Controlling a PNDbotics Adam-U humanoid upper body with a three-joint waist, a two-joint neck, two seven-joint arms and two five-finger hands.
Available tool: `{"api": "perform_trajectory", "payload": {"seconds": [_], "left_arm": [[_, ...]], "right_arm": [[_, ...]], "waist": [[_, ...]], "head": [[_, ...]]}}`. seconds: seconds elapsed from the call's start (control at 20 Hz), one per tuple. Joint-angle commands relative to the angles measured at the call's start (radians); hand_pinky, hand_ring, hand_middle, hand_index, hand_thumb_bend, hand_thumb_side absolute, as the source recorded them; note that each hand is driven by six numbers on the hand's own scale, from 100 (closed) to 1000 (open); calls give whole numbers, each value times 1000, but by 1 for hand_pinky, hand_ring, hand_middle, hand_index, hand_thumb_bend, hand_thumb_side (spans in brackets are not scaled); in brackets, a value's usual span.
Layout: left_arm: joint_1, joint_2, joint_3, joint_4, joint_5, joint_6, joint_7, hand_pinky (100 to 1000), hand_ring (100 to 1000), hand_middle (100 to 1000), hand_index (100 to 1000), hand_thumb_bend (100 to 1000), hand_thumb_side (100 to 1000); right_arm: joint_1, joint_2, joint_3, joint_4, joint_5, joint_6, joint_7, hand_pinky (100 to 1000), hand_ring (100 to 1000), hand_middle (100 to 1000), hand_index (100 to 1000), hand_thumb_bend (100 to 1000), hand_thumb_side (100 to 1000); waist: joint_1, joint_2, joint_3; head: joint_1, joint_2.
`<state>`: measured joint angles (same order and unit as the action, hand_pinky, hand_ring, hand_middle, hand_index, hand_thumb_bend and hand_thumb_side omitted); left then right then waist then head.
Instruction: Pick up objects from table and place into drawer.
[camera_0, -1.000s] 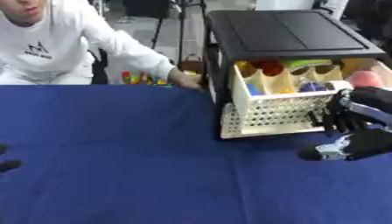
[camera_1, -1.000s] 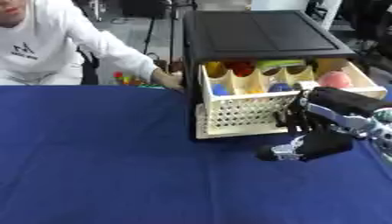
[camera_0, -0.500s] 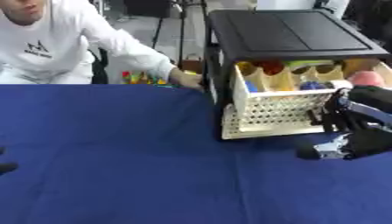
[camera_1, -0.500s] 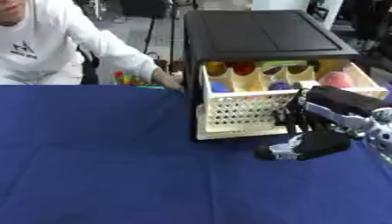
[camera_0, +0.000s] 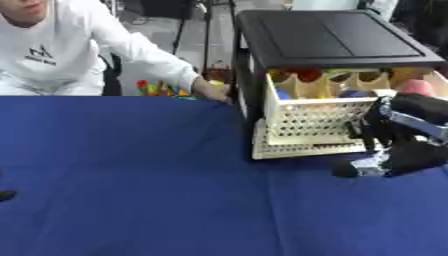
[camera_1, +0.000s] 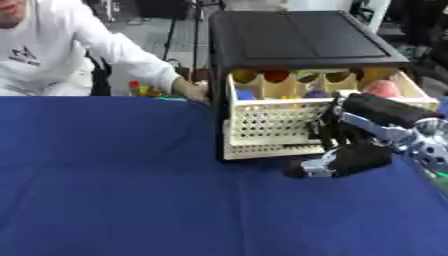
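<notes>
A blue cloth covers the table; behind it lies grey floor and dark furniture

You are looking at a deep blue table cloth; a black cabinet; a cream lattice-fronted drawer showing red, yellow, blue and pink items; a black-and-silver right hand; a person's white sleeve.

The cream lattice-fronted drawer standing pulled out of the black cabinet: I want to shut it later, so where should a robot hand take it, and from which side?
Probably the cream lattice-fronted drawer by its front panel's top edge, approached from the front, the robot's side. That panel faces the robot and juts clear of the black cabinet, which covers the drawer's rear. The right robot hand is beside it.
</notes>
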<state>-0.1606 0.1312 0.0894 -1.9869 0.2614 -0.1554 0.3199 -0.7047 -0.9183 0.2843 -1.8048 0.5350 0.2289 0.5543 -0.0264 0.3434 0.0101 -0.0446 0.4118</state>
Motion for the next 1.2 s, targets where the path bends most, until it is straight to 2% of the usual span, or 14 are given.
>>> {"api": "perform_trajectory", "payload": {"seconds": [0.05, 0.6, 0.9, 1.2], "left_arm": [[-11, 3, -1, -13, -7, 0, -4, 566, 685, 739, 899, 585, 1000], [-13, -2, -3, -13, -10, 3, -9, 567, 684, 740, 900, 584, 1000], [-15, -3, -7, -13, -7, 4, -14, 568, 684, 740, 900, 585, 1000], [-16, -6, -7, -13, -9, 8, -17, 569, 683, 739, 900, 582, 1000]], "right_arm": [[-5, 5, 17, 31, 7, -1, 3, 349, 785, 979, 977, 848, 853], [-15, 15, 9, 78, 32, -2, -18, 355, 791, 983, 979, 854, 863], [-46, 28, 18, 94, 36, -7, -24, 357, 794, 985, 981, 853, 875], [-59, 39, 6, 156, 59, 5, -39, 363, 800, 991, 986, 850, 866]], "waist": [[1, -7, 7], [1, 3, 8], [-2, 4, 22], [-7, 13, 26]], "head": [[-4, -13], [-7, -17], [-19, -22], [-25, -23]]}}
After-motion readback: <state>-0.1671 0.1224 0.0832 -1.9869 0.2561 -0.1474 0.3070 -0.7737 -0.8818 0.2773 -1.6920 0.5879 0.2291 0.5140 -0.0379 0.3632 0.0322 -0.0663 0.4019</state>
